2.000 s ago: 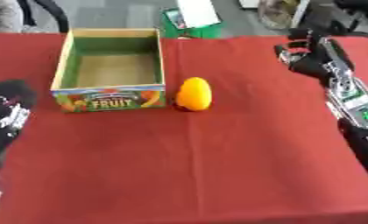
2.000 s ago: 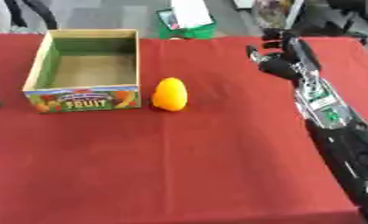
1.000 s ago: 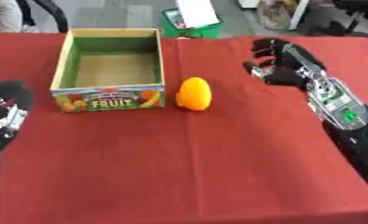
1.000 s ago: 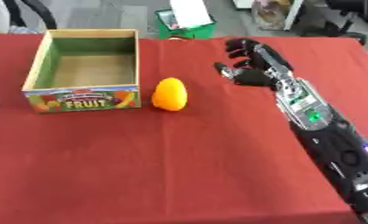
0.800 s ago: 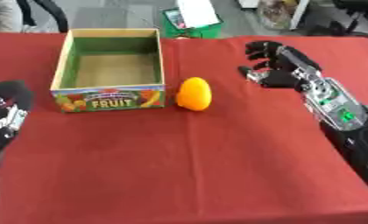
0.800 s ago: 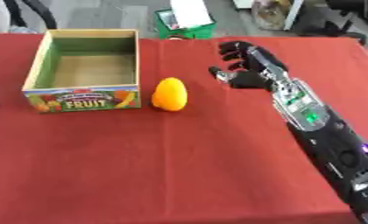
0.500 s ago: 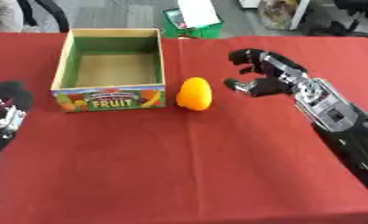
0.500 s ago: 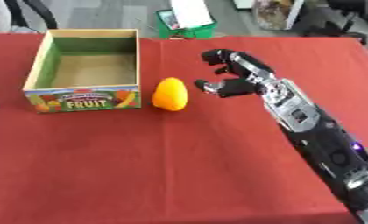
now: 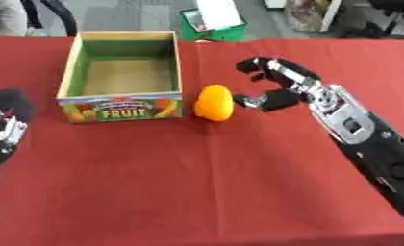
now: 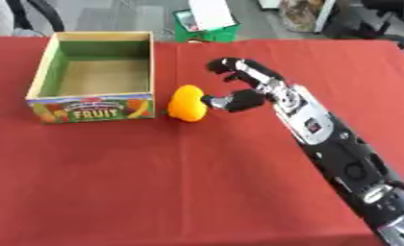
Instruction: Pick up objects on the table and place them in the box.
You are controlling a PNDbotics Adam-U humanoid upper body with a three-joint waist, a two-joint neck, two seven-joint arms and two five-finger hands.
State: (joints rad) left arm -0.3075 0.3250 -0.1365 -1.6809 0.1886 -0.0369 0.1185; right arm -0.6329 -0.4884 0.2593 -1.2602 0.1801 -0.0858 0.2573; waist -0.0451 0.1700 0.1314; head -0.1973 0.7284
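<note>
An orange fruit (image 9: 214, 102) sits on the red bench (image 9: 197, 178), just beside the front right corner of the box (image 9: 121, 106), a cardboard carton with "FRUIT" printed on its front and a green inside with nothing in it. The right hand (image 9: 277, 86) reaches in from the right, its fingers spread and partly bent, the thumb pointing at the fruit from the right; in the right eye view the thumb tip seems to be at the fruit's skin, though I cannot tell whether it touches. Nothing is held. The left hand (image 9: 5, 126) lies at the bench's left edge, dark and blurred, and I cannot tell how its fingers stand.
</note>
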